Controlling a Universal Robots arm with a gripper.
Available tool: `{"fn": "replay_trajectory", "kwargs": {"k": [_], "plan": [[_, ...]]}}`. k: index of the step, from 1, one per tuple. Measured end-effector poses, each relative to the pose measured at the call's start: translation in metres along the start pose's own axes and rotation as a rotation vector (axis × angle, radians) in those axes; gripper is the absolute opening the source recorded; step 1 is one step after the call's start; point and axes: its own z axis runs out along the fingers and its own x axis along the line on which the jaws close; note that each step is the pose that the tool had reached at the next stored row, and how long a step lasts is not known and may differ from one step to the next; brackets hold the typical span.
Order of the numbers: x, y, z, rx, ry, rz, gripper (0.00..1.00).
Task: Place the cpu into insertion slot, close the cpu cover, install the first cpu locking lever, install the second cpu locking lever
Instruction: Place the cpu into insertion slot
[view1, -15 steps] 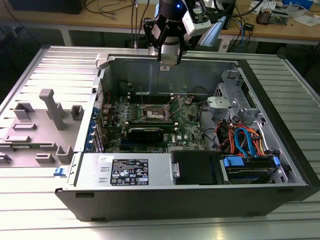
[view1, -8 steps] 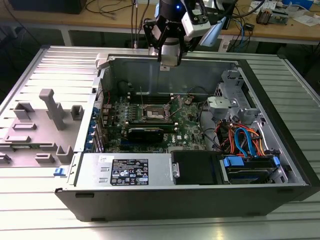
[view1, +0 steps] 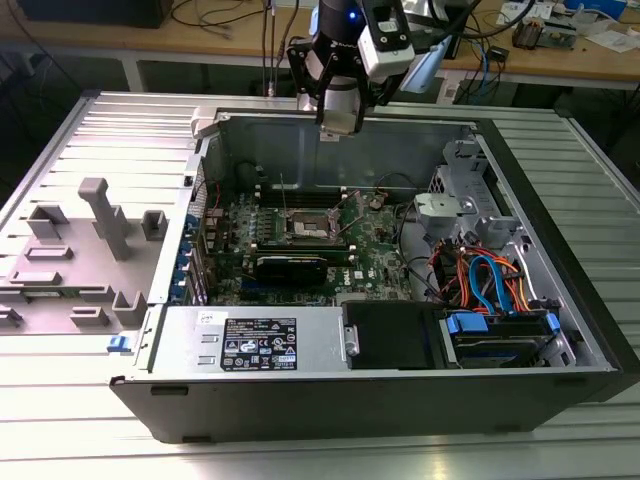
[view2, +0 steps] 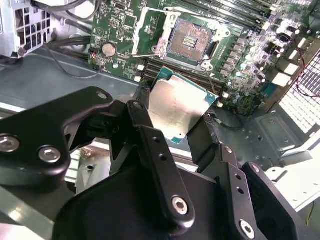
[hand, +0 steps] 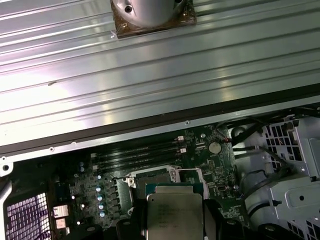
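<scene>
Clamping the chip (view2: 182, 112) by two opposite edges, the claw (view2: 175, 127) hangs clear of the uncovered socket (view2: 190, 42) near the green board's (view2: 122, 57) middle.

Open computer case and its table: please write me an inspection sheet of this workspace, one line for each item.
Surface: ribbed metal table, carrying the open computer case.
Job's things: cpu held in the air, clear of the motherboard; insertion slot empty; cpu cover raised open.
Clutter: grey fixture blocks on the exterior view's left.
Grippers: gripper shut on the cpu.
Cables: orange and blue cables inside the case.
Surroundings: wooden bench behind the table.
</scene>
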Motion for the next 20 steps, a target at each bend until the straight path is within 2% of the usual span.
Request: {"fn": "replay_trajectory", "kwargs": {"k": [20], "plan": [[-0.0008,-0.0035,-0.0003,0.0001,-0.0006,0.007,0.55]]}}
